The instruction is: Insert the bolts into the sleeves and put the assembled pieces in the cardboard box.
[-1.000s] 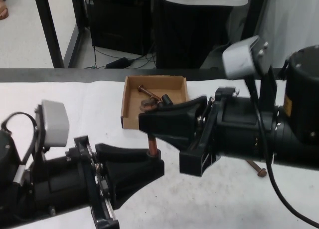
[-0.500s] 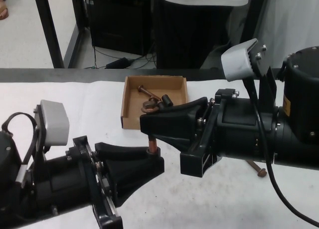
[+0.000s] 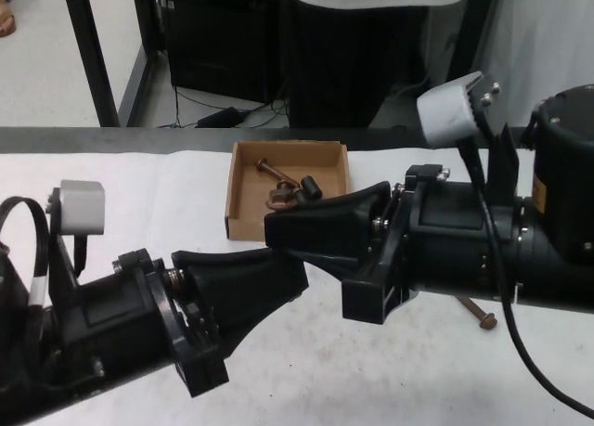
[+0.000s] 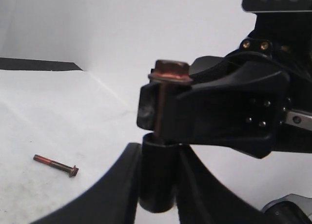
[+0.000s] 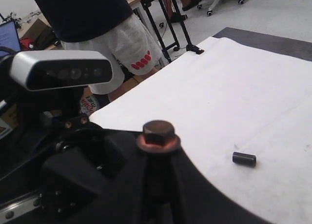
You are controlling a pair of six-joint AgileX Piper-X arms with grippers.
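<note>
Mid-bench, my left fingers clamp the sleeve, now raised onto the bolt my right fingers pinch; insertion well along.

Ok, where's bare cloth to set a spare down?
Free: white cloth left of the brown cardboard box, and the near strip between the arms. Crowded: before the box, where left gripper and right gripper meet; a loose copper bolt lies by the right arm.
</note>
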